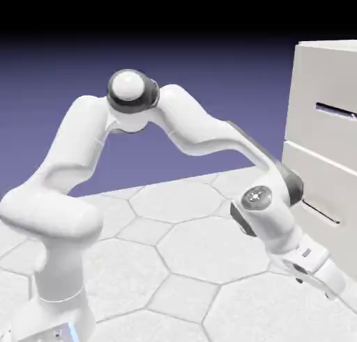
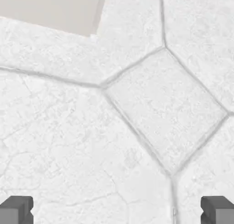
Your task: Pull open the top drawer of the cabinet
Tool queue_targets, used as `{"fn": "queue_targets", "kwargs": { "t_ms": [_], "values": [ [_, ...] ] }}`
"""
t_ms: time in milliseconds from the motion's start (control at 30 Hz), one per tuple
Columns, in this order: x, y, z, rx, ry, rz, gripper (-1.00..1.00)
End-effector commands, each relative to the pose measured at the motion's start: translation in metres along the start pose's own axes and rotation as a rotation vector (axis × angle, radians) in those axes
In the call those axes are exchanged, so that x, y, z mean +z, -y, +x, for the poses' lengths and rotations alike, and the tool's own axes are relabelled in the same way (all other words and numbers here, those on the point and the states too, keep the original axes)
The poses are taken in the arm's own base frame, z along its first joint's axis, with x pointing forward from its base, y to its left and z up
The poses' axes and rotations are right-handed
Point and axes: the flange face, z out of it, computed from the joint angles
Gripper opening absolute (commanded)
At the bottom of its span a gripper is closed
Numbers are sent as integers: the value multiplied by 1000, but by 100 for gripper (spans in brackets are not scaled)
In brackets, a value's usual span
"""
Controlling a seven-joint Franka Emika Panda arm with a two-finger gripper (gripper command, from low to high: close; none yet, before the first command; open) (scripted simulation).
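Two drawer fronts face the arm on the cabinet (image 1: 322, 145) at the table's (image 1: 188, 257) right edge. Its top drawer (image 1: 326, 118) is shut, handle (image 1: 336, 111) untouched. Well below, low over the table, the hand (image 1: 315, 279) is fully open and empty, pointing downward. Climbing from there, it could snag the lower handle (image 1: 322, 212) instead.

The cabinet (image 1: 322, 125) runs off the exterior view's right edge, cutting the top drawer's handle short
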Motion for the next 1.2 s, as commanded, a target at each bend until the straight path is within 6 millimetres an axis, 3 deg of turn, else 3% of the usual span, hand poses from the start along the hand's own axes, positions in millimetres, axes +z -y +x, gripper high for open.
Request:
{"fn": "queue_targets", "kwargs": {
  "t_ms": [0,167,300,500,667,933,967,1167],
  "values": [
    [-3,4,9,-37,-38,-1,0],
    [-25,40,54,-251,-245,2,0],
    [-52,88,88,-449,-429,15,0],
    [-106,193,122,-779,-734,51,0],
    [-158,295,121,-1046,-993,96,0],
    [-129,320,153,-1046,-993,96,0],
    [-129,320,153,-1046,-993,96,-100],
    [-152,300,128,-1046,-993,96,-100]
  ]
}}
